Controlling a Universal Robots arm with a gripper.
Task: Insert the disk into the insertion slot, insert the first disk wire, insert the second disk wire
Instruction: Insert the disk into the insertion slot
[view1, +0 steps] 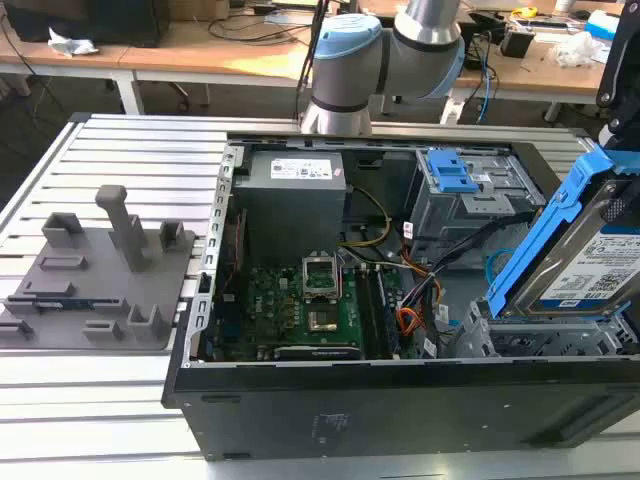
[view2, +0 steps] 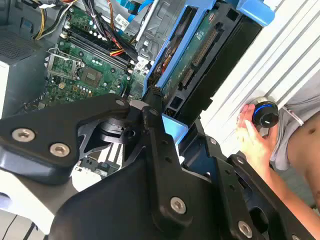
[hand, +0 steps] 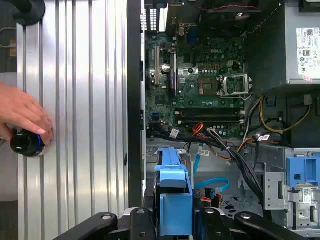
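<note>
Disk (view1: 598, 262) tilted over insertion slot (view1: 545, 342), not seated | fingers (view2: 151, 103) clamped on disk | first disk wire (hand: 198, 128), second disk wire (hand: 215, 183) beside slot, unplugged

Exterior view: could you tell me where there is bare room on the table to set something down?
Bare slats of the table lie beyond the grey fixture plate, up to the case wall. Inside the case, wires and the tilted disk crowd it.
</note>
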